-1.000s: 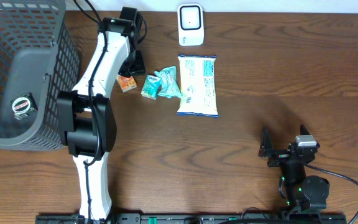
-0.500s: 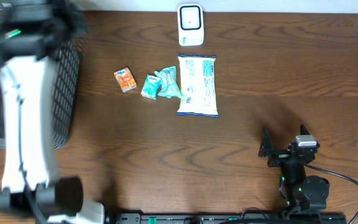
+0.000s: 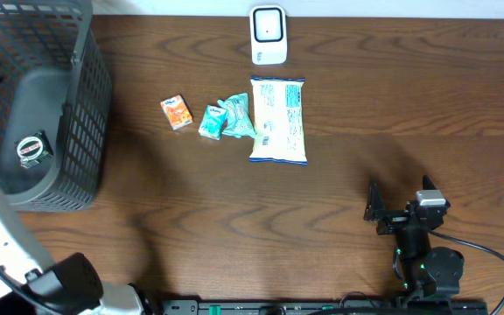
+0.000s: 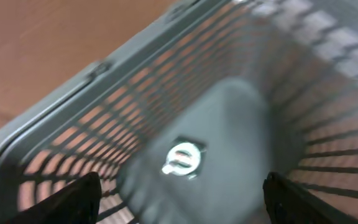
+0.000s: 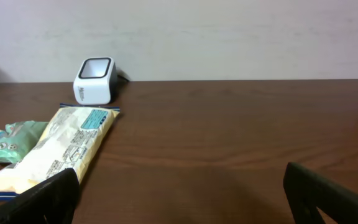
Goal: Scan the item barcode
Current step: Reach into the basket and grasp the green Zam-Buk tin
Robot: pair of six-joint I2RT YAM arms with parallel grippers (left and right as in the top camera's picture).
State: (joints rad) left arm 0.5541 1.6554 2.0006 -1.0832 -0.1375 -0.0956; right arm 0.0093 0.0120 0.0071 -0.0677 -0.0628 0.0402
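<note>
Swung over the basket (image 3: pixel 90 114), left fingers (image 4: pixel 73 199) gape empty above its round black-and-white item (image 4: pixel 182 158) (right fingers (image 5: pixel 42 199) gape empty too, far from the basket).

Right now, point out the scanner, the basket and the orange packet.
scanner (image 3: pixel 269 35): overhead view, on its white top face.
basket (image 3: pixel 90 122): overhead view, on the mesh wall nearest the packets.
orange packet (image 3: pixel 176 112): overhead view, on its middle.
</note>
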